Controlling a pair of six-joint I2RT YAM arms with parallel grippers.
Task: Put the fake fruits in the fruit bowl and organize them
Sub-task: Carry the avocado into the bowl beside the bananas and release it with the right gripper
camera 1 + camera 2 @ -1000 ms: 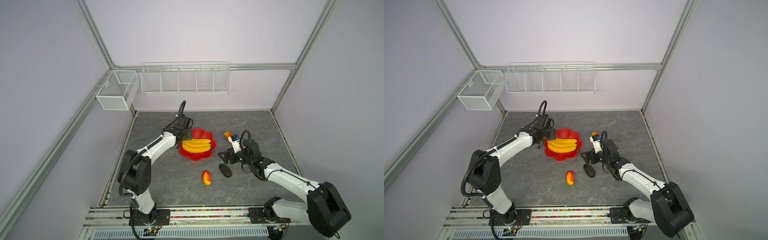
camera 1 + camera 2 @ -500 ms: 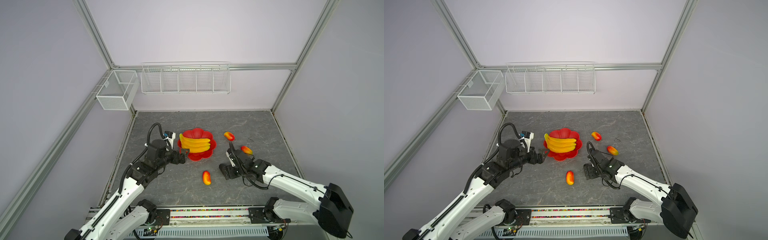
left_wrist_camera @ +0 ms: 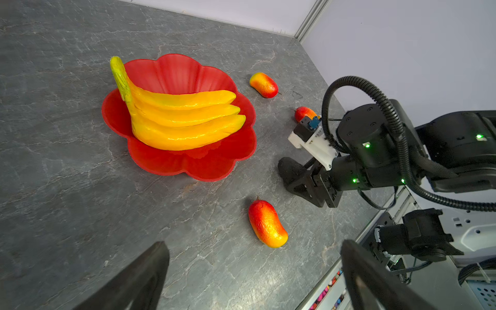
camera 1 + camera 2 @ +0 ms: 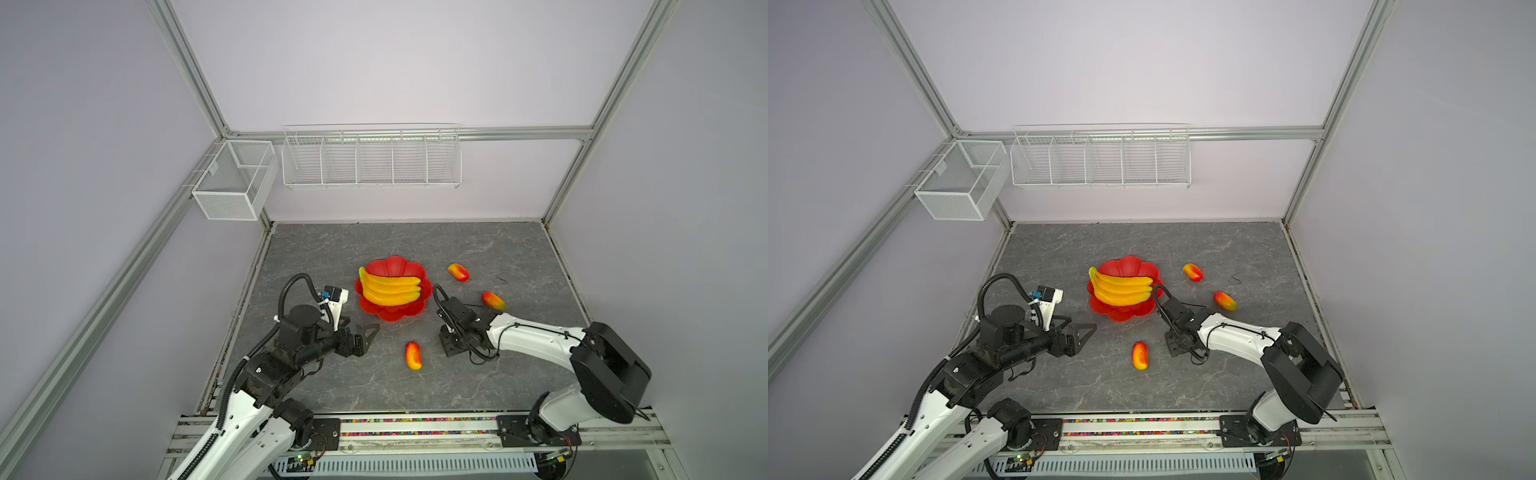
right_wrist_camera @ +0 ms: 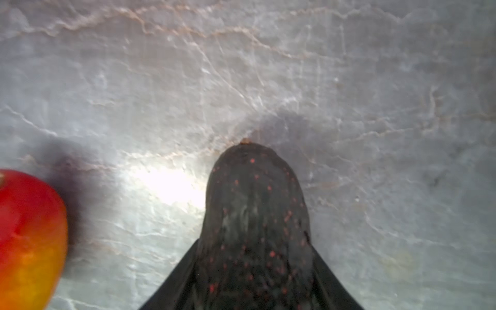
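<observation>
1. Grey marbled table point(image 4: 415, 245) is enclosed by pale lilac panels in aluminium framing. A long wire basket point(image 4: 371, 158) is hung on the rear wall and a small wire basket point(image 4: 232, 183) at the left corner.
2. Right gripper point(image 4: 450, 348) is pointed down at the table, front-right of the fruit bowl point(image 4: 392, 316). Its fingers point(image 5: 179, 284) are seen pressed against both flanks of the dark, red-speckled avocado point(image 5: 255, 193), which is thereby gripped. Whether the avocado is clear of the table cannot be told. It is hidden under the gripper in both top views.
3. Left gripper point(image 4: 370, 338) is held front-left of the bowl, jaws spread wide, nothing between them.
4. Near mango point(image 4: 414, 355) is lying on the table just left of the right gripper.
5. Banana bunch point(image 4: 390, 289) is laid across the bowl, stem end over the left rim.
6. Far mango point(image 4: 458, 272) and right-hand mango point(image 4: 493, 301) are lying on the table to the right of the bowl, apart from each other.
</observation>
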